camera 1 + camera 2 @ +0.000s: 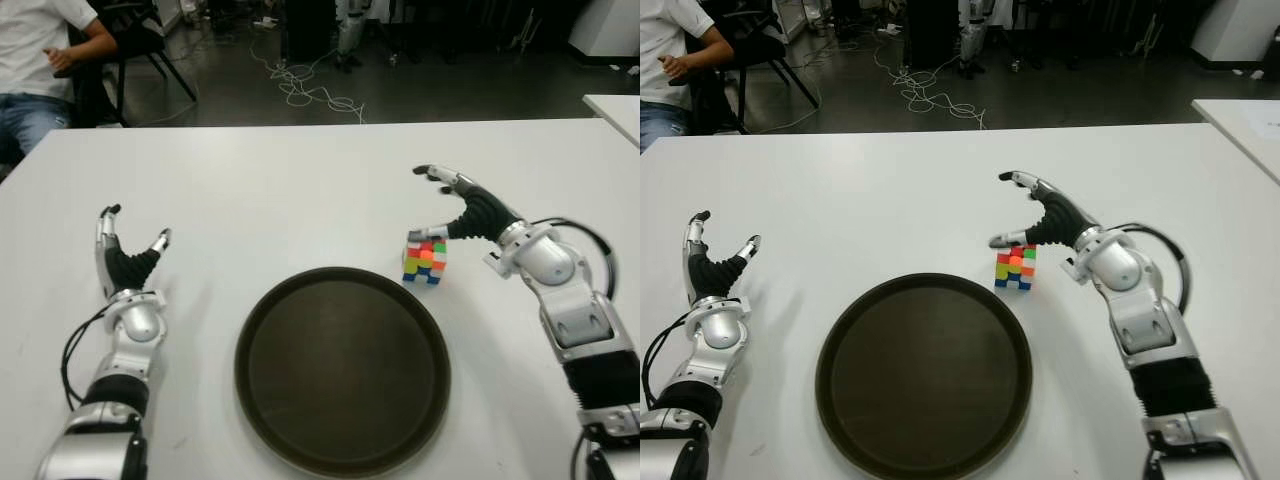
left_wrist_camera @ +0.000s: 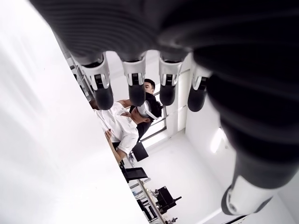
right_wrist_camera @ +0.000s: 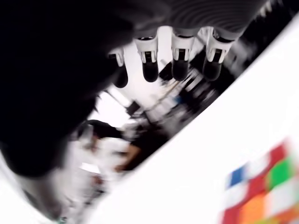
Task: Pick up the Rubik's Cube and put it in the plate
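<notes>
The Rubik's Cube stands on the white table, just past the right rim of the round dark plate. My right hand hovers directly over and behind the cube, fingers spread, thumb tip just above the cube's top; it holds nothing. In the right wrist view the cube shows below the extended fingers. My left hand stays idle at the table's left, fingers extended and holding nothing. The plate has nothing in it.
A seated person in a white shirt is beyond the table's far left corner. Cables lie on the dark floor behind. Another white table's corner shows at the far right.
</notes>
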Available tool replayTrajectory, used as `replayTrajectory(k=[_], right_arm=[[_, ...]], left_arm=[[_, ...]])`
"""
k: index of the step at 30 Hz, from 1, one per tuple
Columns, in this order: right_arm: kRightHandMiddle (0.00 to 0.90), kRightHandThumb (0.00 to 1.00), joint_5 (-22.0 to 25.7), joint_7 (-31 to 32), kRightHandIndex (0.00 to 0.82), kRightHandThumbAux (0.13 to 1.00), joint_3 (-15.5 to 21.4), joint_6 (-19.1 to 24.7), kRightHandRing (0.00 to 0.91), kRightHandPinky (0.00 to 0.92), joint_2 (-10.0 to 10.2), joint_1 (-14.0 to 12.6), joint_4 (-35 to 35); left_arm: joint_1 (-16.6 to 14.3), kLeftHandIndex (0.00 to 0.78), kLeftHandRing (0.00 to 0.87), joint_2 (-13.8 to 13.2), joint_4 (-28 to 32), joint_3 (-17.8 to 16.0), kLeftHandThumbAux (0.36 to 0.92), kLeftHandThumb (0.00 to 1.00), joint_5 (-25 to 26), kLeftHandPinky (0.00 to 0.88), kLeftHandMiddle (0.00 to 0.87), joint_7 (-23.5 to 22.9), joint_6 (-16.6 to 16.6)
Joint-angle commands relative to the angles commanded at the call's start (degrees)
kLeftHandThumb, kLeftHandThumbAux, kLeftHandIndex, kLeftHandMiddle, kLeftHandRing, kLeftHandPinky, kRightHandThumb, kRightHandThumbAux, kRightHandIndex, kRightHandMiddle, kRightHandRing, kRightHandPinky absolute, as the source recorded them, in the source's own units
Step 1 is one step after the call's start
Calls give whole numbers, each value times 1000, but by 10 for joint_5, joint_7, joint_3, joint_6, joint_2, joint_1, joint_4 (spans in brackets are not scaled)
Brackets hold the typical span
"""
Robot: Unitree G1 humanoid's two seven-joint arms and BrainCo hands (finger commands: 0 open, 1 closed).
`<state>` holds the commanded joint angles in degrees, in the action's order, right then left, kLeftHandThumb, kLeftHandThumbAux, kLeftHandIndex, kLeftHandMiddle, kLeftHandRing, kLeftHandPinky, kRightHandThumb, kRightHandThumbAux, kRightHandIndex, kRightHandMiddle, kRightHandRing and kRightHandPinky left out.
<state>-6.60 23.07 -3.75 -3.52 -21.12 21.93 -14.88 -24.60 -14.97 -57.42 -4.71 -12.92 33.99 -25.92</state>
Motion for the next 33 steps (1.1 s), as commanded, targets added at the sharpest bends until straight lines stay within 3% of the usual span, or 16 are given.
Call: replayTrajectory(k=[11, 21, 33], right_arm=[[0, 0, -7, 4, 0, 548, -8, -28, 0, 0, -5, 10, -38], [0, 0, -9, 0, 0, 570, -9, -48, 0, 0, -3, 14, -58], [0, 0, -29, -15, 0, 596, -18, -69, 0, 0, -4, 10, -60]], left_arm=[[1, 39, 32, -3, -2, 3, 731, 0, -5, 25, 49, 3, -7], [-1, 39, 52, -1, -6, 0, 725, 0, 2, 52, 65, -1, -10], [0, 34, 15, -1, -3, 0, 725, 0, 3, 21, 33, -3, -6]])
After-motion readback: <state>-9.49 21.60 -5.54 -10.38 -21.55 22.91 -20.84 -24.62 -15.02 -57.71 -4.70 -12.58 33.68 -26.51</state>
